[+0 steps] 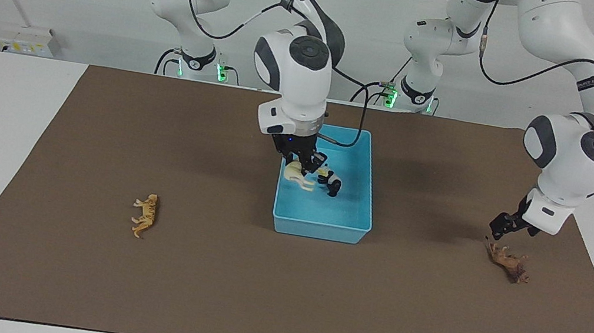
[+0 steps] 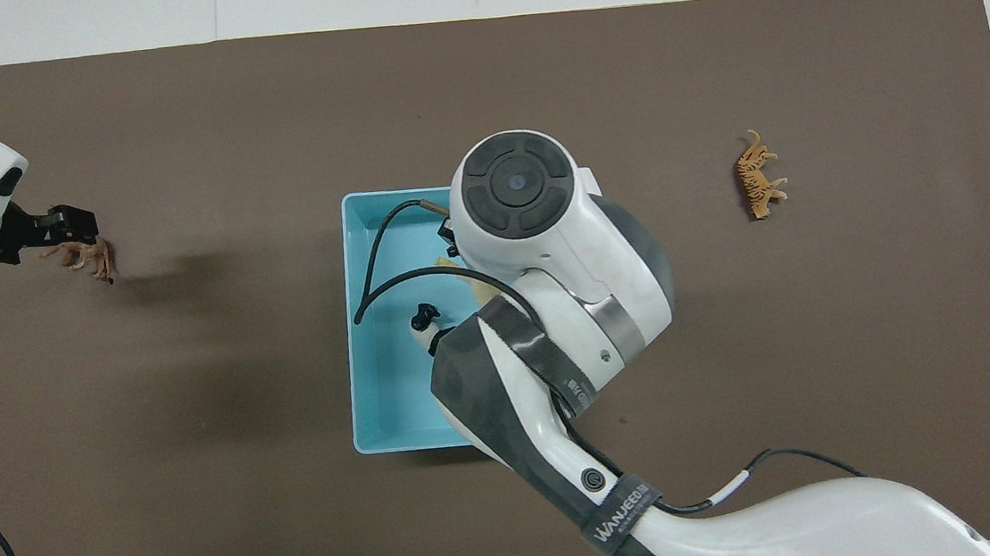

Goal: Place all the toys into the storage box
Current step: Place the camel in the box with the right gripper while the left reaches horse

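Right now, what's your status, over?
Right hand above the blue box with the cream llama, panda beside. Left hand over the lion. Tiger waits. Nothing blocking.

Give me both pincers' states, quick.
Right pincer: above the blue box, shut on the cream llama.
Left pincer: above the lion, open.

Both arms reach down over the table.
Right gripper (image 1: 303,163) points straight down at mid-table; left gripper (image 1: 504,224) hangs low, tilted toward 7 o'clock.

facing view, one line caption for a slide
Right pincer lowers the llama into the blue box beside the panda; left pincer over the lion; tiger waits.
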`<action>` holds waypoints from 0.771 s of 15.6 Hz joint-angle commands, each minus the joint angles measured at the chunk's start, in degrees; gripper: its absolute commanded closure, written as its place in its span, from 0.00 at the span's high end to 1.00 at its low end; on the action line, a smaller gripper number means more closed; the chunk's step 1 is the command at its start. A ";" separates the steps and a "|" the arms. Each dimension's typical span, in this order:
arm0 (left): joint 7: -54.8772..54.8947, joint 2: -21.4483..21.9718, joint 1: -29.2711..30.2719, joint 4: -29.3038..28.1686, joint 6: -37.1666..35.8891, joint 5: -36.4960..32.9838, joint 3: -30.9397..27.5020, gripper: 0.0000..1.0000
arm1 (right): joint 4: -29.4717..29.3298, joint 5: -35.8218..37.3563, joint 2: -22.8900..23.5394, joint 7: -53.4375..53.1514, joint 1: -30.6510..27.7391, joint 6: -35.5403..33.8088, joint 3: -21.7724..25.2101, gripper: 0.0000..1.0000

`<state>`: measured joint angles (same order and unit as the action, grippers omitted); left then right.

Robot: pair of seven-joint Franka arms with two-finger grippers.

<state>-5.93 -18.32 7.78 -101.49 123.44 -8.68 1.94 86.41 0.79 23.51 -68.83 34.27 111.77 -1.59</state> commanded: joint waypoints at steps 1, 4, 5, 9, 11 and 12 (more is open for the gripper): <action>-2.05 -5.93 1.96 6.47 0.39 1.89 0.53 1.00 | -4.23 1.67 2.24 -1.04 -0.95 -0.59 0.54 0.53; -11.69 -6.90 3.91 5.78 6.52 3.49 0.26 1.00 | -4.58 2.46 2.15 0.27 -1.14 -2.08 0.62 1.00; -15.56 -7.60 3.91 5.69 7.42 2.97 -0.09 1.00 | -4.67 2.11 2.24 0.45 -1.31 -2.35 0.62 1.00; -23.64 -6.90 3.82 1.57 10.65 2.79 -1.58 1.00 | -4.32 1.67 -2.40 17.41 -10.15 -7.51 0.62 1.00; -27.54 -7.34 3.04 -0.54 13.48 2.79 -1.58 1.00 | -3.28 1.58 -5.30 35.35 -15.43 -12.35 0.80 1.00; -27.55 -7.34 3.38 -1.42 13.66 2.70 -1.58 1.00 | -1.00 2.01 -6.63 41.87 -18.16 -12.28 0.80 1.00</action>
<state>-30.79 -25.86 11.53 -100.10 134.35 -6.03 0.63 81.58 2.58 20.91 -42.62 21.69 101.25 -0.07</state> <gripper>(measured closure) 0.000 0.000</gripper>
